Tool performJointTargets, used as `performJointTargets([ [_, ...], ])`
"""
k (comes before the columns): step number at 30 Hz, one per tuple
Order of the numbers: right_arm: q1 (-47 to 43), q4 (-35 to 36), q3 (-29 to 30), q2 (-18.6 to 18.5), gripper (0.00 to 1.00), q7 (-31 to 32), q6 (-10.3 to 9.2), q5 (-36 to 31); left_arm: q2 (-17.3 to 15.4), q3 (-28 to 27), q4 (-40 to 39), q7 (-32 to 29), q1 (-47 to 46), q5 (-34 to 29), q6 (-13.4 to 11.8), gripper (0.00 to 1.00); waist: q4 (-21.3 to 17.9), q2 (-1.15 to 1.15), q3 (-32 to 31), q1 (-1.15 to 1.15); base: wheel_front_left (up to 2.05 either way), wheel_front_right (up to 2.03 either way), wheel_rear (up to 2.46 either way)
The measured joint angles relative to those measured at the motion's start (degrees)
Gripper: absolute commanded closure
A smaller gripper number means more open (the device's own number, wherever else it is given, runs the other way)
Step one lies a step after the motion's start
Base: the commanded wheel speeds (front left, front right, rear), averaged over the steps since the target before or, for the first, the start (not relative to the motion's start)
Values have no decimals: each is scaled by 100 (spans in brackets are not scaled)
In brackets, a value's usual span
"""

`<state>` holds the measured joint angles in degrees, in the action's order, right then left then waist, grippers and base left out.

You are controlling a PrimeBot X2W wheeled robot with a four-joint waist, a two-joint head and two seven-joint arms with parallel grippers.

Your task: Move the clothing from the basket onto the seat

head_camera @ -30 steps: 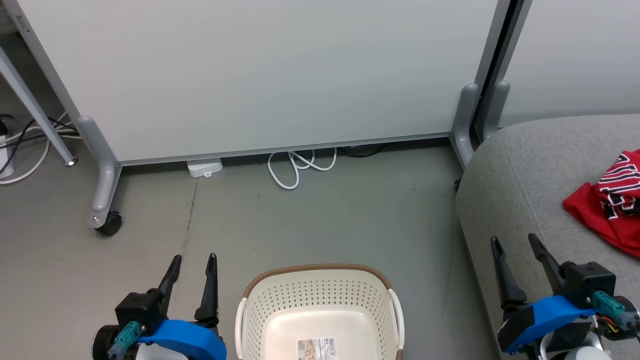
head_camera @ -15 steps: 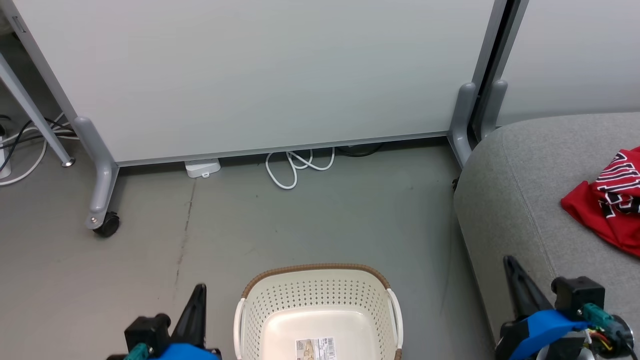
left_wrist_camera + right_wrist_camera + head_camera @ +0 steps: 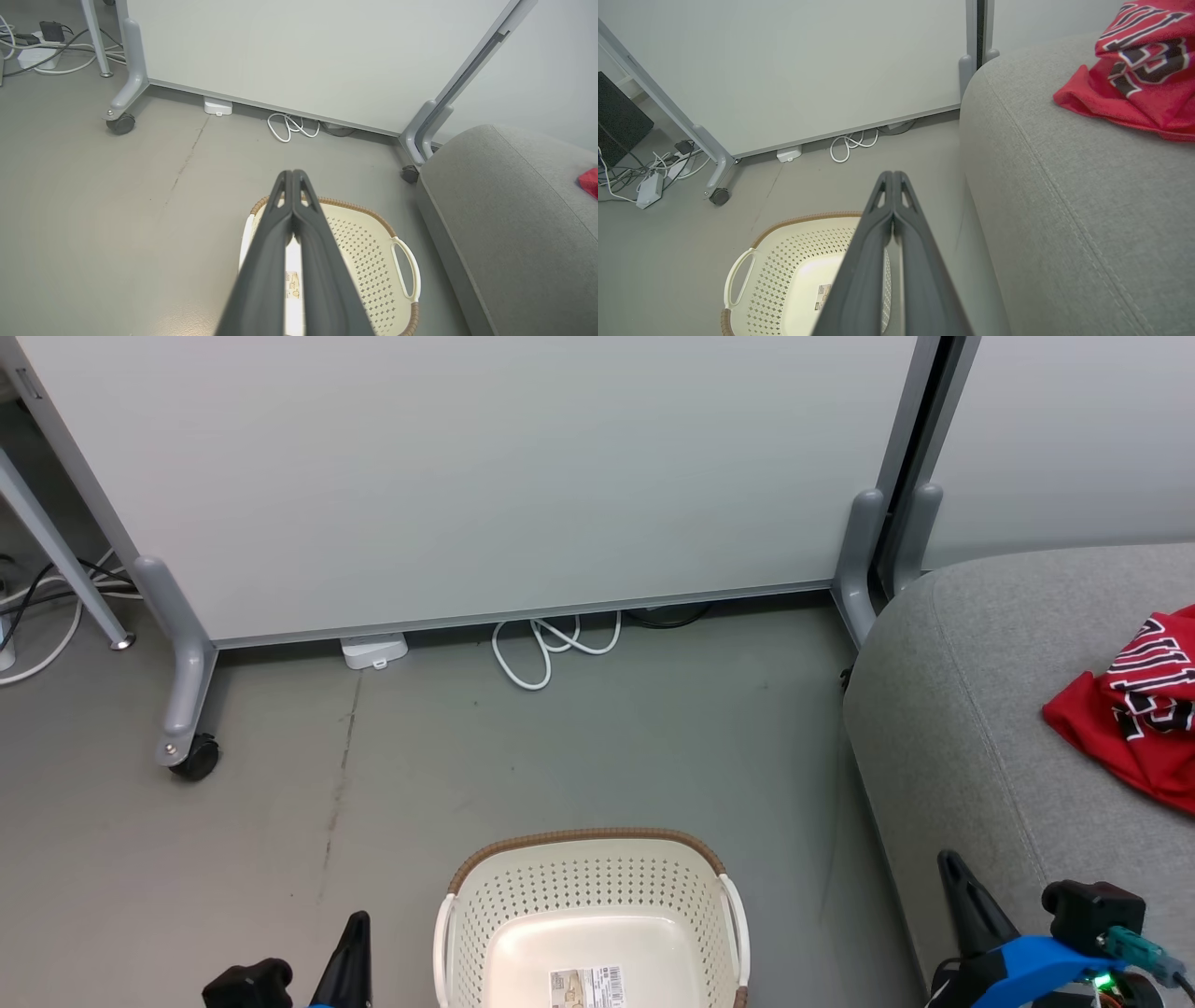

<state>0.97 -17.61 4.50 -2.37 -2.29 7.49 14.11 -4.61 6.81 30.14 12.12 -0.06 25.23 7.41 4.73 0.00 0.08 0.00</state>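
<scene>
A grey floor (image 3: 560, 737) runs up to a pale wheeled partition (image 3: 467, 476), with a white cable (image 3: 551, 649) looped at its foot. The cream basket (image 3: 597, 882) stands on the floor at the lower middle of the head view, and the part of it in view holds only a printed label (image 3: 586, 982). The red jersey (image 3: 1134, 705) lies bunched on the grey seat (image 3: 971, 709) to the right, well apart from the basket. Whether the shorts lie with it cannot be told. The transfer looks finished, so the next move likely calls for no more than a check of the basket's hidden near end. The left gripper (image 3: 293, 176) hangs low beside the basket's left side, the right gripper (image 3: 893, 176) low over the seat's near corner. Both point forward, fingers pressed together on nothing.
</scene>
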Motion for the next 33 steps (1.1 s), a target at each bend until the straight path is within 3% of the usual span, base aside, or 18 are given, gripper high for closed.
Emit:
performJointTargets([
  [33,144,142,79,-3,100,333,-1,3139,79,-530,-641,-748,-215,2691,0,100,-133,0,3,0,0,0,0],
])
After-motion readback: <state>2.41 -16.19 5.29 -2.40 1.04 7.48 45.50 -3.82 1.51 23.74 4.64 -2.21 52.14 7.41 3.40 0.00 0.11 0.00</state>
